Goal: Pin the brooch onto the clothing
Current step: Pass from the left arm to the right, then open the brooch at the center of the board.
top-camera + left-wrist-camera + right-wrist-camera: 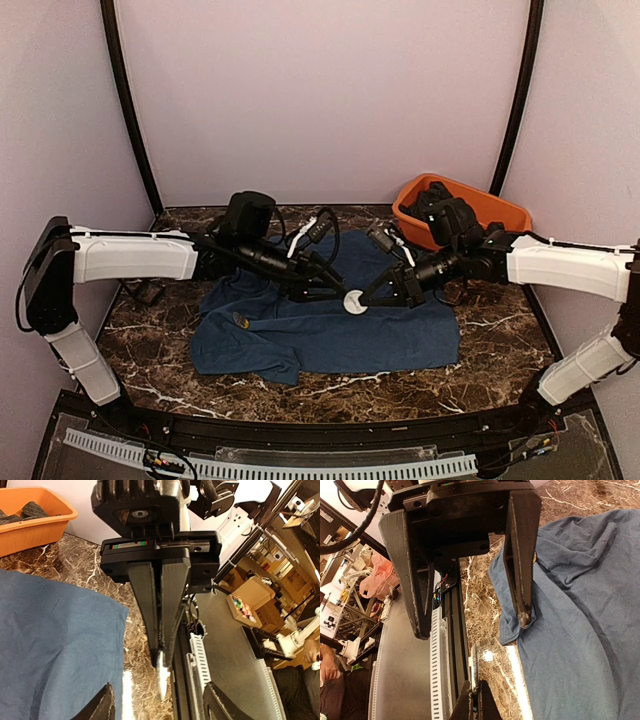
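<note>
The clothing [320, 335] is a dark navy T-shirt spread across the marble table. The brooch [354, 300], a small white disc, hangs over it where the two grippers meet. My right gripper [476, 692] is shut on the brooch [475, 662], which shows edge-on between its fingertips. In the left wrist view the same right gripper [162, 652] faces the camera with the brooch [161, 677] sticking out of its tips. My left gripper [160, 700] stands open on either side of the brooch without touching it. Its spread fingers [522, 615] show in the right wrist view.
An orange tub [505, 212] with dark cloth in it sits at the back right, beside the right arm. The shirt's near edge [512, 630] is folded over on the marble. A slotted white rail [300, 466] runs along the table's front.
</note>
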`<state>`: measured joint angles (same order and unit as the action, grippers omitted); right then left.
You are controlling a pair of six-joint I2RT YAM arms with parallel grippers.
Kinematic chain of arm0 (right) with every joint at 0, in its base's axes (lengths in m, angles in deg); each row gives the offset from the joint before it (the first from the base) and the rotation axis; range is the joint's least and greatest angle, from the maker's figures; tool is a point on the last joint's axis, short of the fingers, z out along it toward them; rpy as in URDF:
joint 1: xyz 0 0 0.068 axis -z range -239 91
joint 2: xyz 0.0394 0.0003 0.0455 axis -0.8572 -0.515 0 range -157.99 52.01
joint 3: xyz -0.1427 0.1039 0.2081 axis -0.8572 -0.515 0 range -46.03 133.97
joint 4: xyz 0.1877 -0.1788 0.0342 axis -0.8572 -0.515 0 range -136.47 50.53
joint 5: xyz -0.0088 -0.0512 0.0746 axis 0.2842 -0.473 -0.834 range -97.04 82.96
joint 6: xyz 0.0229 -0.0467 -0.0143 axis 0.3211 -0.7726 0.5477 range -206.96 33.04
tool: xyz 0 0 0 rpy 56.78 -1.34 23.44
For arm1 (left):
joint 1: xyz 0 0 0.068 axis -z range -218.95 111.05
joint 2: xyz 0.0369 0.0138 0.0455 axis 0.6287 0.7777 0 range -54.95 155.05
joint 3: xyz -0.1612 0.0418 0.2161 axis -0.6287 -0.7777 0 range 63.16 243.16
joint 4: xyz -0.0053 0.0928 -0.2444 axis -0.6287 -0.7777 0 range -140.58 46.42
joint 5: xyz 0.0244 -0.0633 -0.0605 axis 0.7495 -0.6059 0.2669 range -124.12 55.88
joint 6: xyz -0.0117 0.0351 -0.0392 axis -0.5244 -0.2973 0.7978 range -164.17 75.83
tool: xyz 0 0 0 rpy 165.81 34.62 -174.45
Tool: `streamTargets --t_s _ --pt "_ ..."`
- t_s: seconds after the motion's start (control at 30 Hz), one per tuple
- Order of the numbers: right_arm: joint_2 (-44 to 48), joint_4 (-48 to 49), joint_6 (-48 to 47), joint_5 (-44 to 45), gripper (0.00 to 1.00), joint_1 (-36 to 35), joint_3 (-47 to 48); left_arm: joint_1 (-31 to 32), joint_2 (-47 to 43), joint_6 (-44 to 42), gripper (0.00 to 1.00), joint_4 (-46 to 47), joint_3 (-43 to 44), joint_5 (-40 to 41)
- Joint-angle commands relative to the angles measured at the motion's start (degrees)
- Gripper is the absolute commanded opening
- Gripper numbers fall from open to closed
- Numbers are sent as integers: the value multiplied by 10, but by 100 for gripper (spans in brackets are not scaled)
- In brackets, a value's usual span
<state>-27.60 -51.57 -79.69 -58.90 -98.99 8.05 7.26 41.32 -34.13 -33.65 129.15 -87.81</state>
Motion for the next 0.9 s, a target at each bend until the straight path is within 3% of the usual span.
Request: streamTargets --t_s 0.0,0.4,0.6,0.87 --pt "-8 -8 -2 -36 0 2 22 -1 -29 -92 61 -109 32 25" --pt "-31 -7 9 -50 0 2 36 25 -9 -141 61 -150 65 31" --pt "-32 -7 10 -52 0 2 36 34 0 -144 46 -155 75 29" --pt "-35 -4 10 -70 0 2 40 45 11 -161 40 -177 85 37"
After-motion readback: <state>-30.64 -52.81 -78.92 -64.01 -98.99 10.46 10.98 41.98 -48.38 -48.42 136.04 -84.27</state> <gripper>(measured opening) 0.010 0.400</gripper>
